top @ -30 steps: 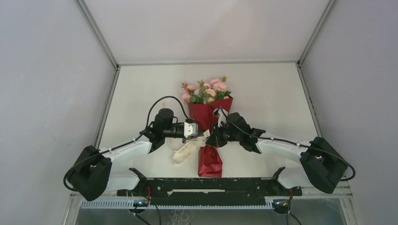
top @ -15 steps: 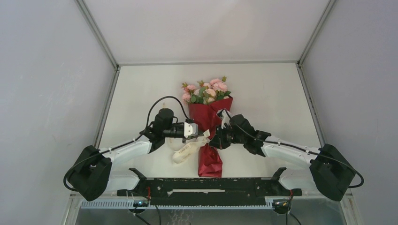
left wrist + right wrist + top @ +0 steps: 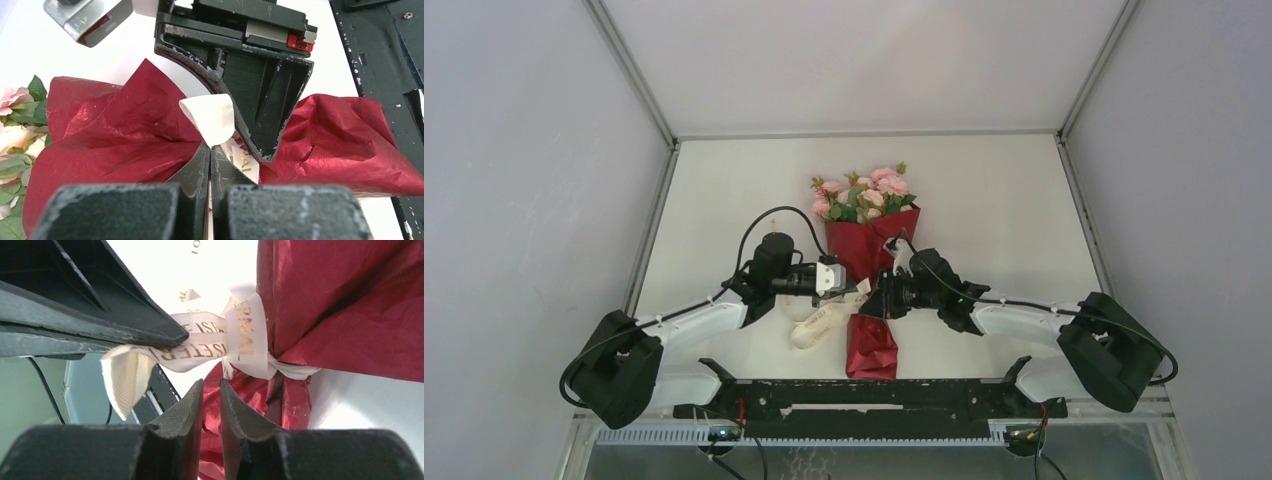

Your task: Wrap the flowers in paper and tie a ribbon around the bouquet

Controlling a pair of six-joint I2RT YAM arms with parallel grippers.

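Bouquet lies mid-table, between the two arms. From above, both grippers cover its waist, so the tie there cannot be made out. A loose ribbon tail loops on the table just left of the paper. The left gripper is clenched on a ribbon end, whose fold stands up past its tips. Gold lettering on the band is cut off and only partly legible. The right gripper has its fingers slightly parted and empty, just beside the cinched waist. The bouquet's long axis runs near to far, with the flowers pointing away from the arms and the paper tail toward them.
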